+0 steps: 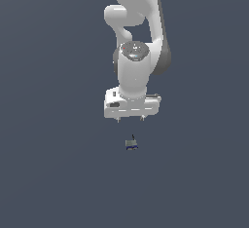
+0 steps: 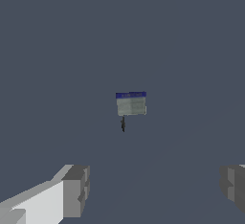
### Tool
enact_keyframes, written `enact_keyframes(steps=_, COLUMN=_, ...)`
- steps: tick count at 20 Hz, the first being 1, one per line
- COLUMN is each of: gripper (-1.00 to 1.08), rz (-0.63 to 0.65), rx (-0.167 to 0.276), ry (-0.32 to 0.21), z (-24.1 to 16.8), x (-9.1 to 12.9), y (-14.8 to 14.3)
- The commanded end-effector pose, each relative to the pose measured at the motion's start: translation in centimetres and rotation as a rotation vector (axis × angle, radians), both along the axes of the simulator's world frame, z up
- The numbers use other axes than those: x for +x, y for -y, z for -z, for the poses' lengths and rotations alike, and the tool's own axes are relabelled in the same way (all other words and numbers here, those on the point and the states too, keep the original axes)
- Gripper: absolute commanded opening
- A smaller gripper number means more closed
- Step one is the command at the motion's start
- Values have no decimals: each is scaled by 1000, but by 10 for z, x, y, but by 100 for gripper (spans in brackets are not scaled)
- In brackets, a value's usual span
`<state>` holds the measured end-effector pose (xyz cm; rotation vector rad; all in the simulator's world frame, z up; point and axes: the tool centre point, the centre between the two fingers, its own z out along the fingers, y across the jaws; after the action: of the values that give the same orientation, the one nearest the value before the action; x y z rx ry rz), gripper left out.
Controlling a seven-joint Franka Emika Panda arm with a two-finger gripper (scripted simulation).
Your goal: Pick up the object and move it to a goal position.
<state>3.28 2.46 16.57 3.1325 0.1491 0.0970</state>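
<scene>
The object (image 1: 131, 144) is a tiny grey block with a dark blue band along one edge and a thin dark stub sticking out from the opposite side. It lies on the plain slate-grey floor (image 1: 48, 173), below the gripper (image 1: 130, 120) in the exterior view and apart from it, touching neither finger. In the wrist view the object (image 2: 130, 105) sits ahead of the fingers (image 2: 76, 189), roughly centred on the gap between them. Its grey body is slightly wider than tall there, the blue band running along its longer side; the stub points back toward the fingers. The gripper is spread wide and holds nothing. The white arm (image 1: 138, 37) rises above it. Nothing stands between the fingers and the object.
</scene>
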Motion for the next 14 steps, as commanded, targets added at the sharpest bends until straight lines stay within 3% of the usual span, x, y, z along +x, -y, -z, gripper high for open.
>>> enact_keyframes(steps=1, gripper=100, rz=-5, rx=0, ry=-8, z=11, x=5, y=-1)
enact_keyframes(steps=14, gripper=100, rz=-40, rx=-1, ry=-53, z=87, x=34, y=-5)
